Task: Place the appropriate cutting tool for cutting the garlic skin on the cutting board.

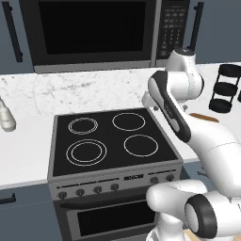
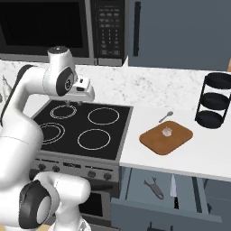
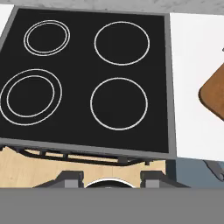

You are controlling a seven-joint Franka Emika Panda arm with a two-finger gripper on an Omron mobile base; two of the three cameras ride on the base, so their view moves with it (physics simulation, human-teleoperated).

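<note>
Overhead microwave [image 1: 89,30], black stovetop [image 2: 83,128], white counter [image 2: 203,151]

the stovetop [image 2: 81,124] is the landmark. on the counter [image 2: 203,151] to its right lies the cutting board [image 2: 166,137], with the garlic [image 2: 168,131] on it. the spoon [image 2: 165,116] lies just behind the board, and the tiered rack [image 2: 213,100] stands further right. below the counter, right of the stovetop, an open drawer [image 2: 162,198] holds the knife [image 2: 174,190] and, left of it, the scissor-like tool [image 2: 153,188]. behind and above the stovetop hangs the microwave [image 2: 58,27]. a bottle [image 1: 6,117] stands on the counter to its left.
</note>
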